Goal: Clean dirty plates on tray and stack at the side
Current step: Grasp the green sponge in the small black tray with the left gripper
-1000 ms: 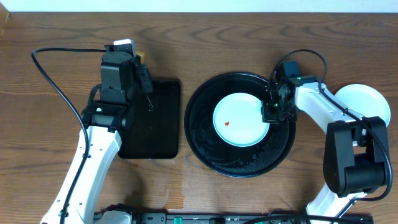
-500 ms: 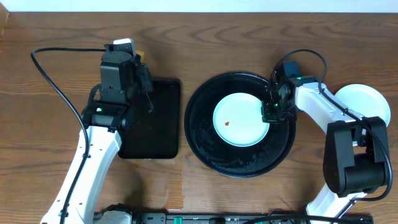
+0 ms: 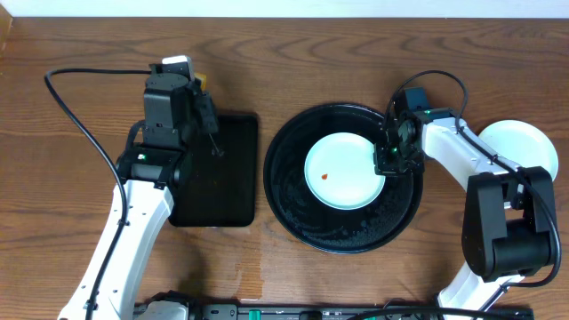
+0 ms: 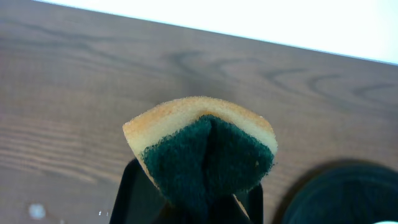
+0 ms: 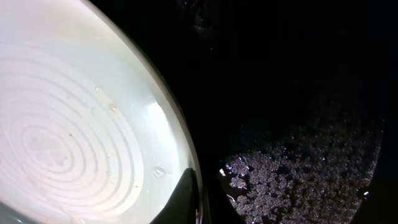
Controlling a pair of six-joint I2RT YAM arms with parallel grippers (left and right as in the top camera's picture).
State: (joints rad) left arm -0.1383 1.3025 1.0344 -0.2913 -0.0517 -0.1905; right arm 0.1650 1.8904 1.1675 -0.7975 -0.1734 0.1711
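Left pincer (image 4: 193, 198) clamps a sponge (image 4: 205, 143); right pincer (image 3: 388, 158) meets the spotted plate (image 3: 342, 173) at its rim, grip unclear; it sits uncleaned on the tray (image 3: 277, 191); a white plate (image 3: 524, 142) rests by the right edge.

sponge (image 4: 202, 146): folded in half, yellow foam on the outside, dark green scouring face turned inward.
left gripper (image 4: 193, 202): seen at the bottom edge; the sponge is pinched between its black fingers (image 4: 132, 196).
table (image 4: 74, 93): brown wood grain, seen behind the sponge.
wall (image 4: 280, 22): a white strip along the top.
dark curved edge (image 4: 348, 196): seen at lower right; which tray it belongs to cannot be told.
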